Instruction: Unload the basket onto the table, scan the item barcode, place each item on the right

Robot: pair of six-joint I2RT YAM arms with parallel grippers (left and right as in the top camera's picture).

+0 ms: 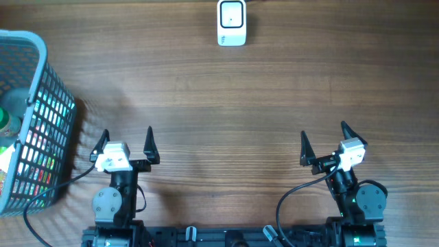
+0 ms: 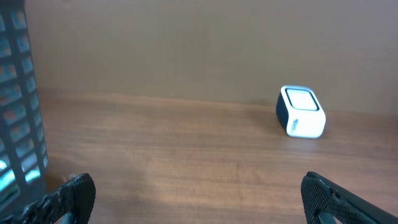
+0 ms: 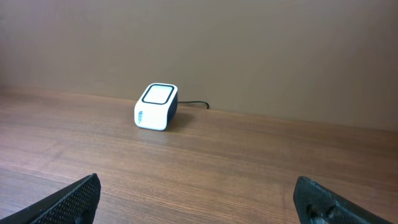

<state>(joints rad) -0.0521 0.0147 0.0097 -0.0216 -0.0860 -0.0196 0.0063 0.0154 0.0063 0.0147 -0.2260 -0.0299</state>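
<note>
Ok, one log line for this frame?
phase: pre-pick | left gripper: open, empty | right gripper: open, empty | barcode scanner: far side, untouched | items: in basket, left side

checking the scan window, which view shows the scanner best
Right wrist: the scanner shows both its top window and its printed front face, unobstructed. Overhead shows its top and front face too; left wrist shows it off to the right, top window and front face in view.
</note>
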